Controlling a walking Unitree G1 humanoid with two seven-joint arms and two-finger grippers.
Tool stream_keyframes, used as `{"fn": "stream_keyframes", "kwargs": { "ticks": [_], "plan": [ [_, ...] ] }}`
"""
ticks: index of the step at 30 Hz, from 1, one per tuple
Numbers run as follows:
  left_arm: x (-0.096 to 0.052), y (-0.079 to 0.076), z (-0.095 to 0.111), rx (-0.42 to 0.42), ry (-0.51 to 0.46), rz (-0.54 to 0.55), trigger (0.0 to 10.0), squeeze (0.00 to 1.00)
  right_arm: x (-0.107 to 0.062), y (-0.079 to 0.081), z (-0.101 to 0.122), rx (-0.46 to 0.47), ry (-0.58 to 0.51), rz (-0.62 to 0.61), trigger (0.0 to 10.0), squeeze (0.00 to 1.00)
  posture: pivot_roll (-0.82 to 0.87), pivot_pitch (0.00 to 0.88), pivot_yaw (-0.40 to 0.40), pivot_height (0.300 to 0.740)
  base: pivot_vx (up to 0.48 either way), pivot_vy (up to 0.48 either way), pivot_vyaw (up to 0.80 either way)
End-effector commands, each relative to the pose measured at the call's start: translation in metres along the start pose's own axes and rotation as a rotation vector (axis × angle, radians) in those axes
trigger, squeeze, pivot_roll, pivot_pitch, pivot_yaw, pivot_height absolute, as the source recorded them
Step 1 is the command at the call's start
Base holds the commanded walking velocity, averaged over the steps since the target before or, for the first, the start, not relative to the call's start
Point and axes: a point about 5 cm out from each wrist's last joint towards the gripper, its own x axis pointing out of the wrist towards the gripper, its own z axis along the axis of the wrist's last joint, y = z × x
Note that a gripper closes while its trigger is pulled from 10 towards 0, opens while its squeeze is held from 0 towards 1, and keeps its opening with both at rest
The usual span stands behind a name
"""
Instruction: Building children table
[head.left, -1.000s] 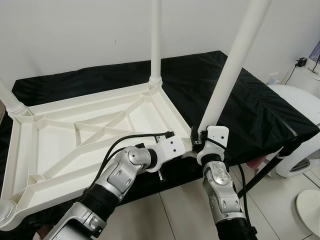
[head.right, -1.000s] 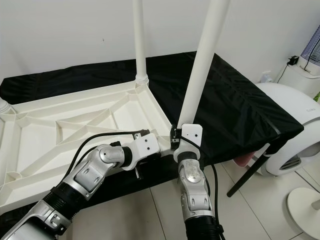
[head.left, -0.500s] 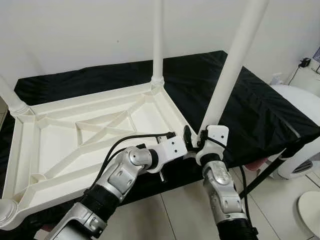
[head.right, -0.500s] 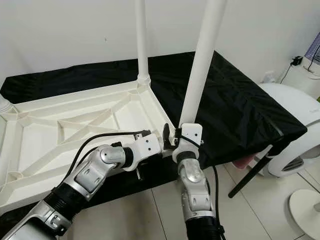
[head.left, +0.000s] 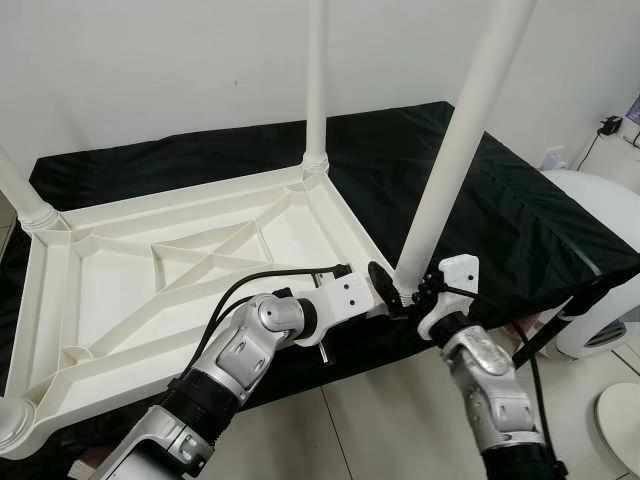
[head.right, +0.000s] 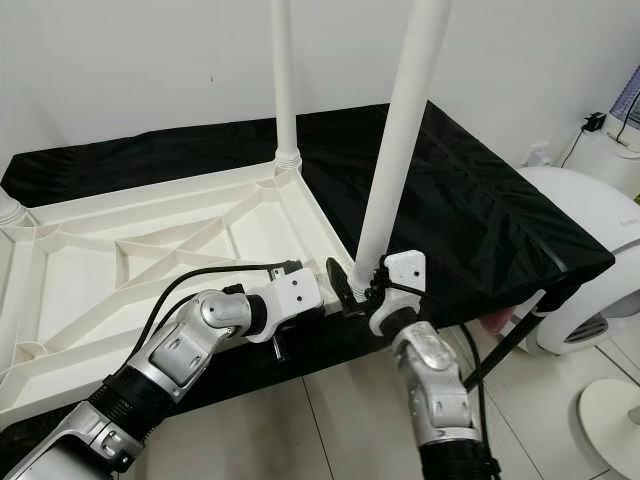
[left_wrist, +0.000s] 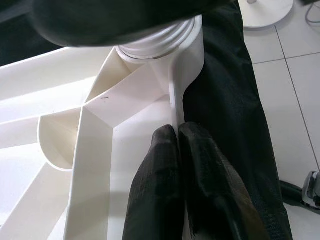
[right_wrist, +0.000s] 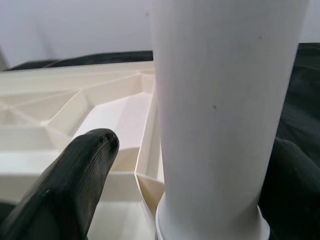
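— Where's the table, and how far along are you?

— The tabletop (head.left: 150, 270) lies upside down on a black cloth (head.left: 520, 210), ribs up. I count four legs standing in its corner sockets: the far leg (head.left: 317, 80), one at the far left corner (head.left: 22, 195), a stub of one at the near left corner (head.left: 10, 425), and the near leg (head.left: 455, 140) I'm working on. So I'd judge it nearly built — only seating this last leg remains, then turning the table upright.

— What are the grippers doing?

— My left gripper (left_wrist: 177, 145) is pinched tight on the tabletop's thin rim, just beside the near socket, steadying the corner. My right gripper (right_wrist: 210, 165) is spread, one finger on each side of the near leg's base. In the right wrist view there's a gap between the left-hand finger (right_wrist: 75, 175) and the leg, so I'd say it straddles the leg rather than squeezing it.

— Is the leg fully in?

— Its collar sits at the socket mouth, but I can't tell whether it's all the way in. It leans a little as seen from the head.
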Motion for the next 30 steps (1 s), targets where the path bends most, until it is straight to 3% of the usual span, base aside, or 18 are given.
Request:
{"fn": "stream_keyframes", "kwargs": {
  "ticks": [1, 5, 10, 26, 27, 28, 30],
  "plan": [
    [0.006, -0.012, -0.006, -0.005, 0.027, -0.05, 10.0, 0.0, 0.002, -0.002, -0.002, 0.002, 0.01, 0.049, 10.0, 0.0, -0.09, 0.037, 0.022, 0.74, 0.0, 0.0, 0.0],
    [0.006, -0.012, -0.006, -0.004, 0.027, -0.051, 10.0, 0.0, 0.002, -0.006, -0.001, -0.005, 0.013, 0.063, 10.0, 0.0, -0.09, 0.037, 0.022, 0.74, 0.0, 0.0, 0.0],
    [0.006, -0.01, -0.006, 0.001, 0.028, -0.049, 10.0, 0.0, 0.005, -0.029, -0.002, -0.103, 0.079, 0.177, 10.0, 0.0, -0.09, 0.034, 0.025, 0.74, 0.0, 0.0, 0.0],
    [0.006, -0.009, -0.004, 0.002, 0.025, -0.049, 10.0, 0.0, 0.02, -0.042, 0.008, -0.196, 0.104, 0.319, 10.0, 0.0, -0.09, 0.038, 0.028, 0.74, 0.0, 0.0, 0.0],
    [0.006, -0.008, -0.004, 0.002, 0.025, -0.049, 10.0, 0.0, 0.021, -0.041, 0.007, -0.199, 0.102, 0.34, 9.6, 0.0, -0.09, 0.038, 0.027, 0.74, 0.0, 0.0, 0.0],
    [0.006, -0.008, -0.004, 0.002, 0.025, -0.048, 10.0, 0.0, 0.023, -0.037, 0.004, -0.203, 0.111, 0.382, 7.1, 0.0, -0.09, 0.039, 0.027, 0.74, 0.0, 0.0, 0.0],
    [0.006, -0.008, -0.004, 0.002, 0.024, -0.048, 10.0, 0.0, 0.023, -0.036, 0.003, -0.204, 0.112, 0.391, 7.1, 0.0, -0.09, 0.039, 0.027, 0.74, 0.0, 0.0, 0.0]
  ]
}}
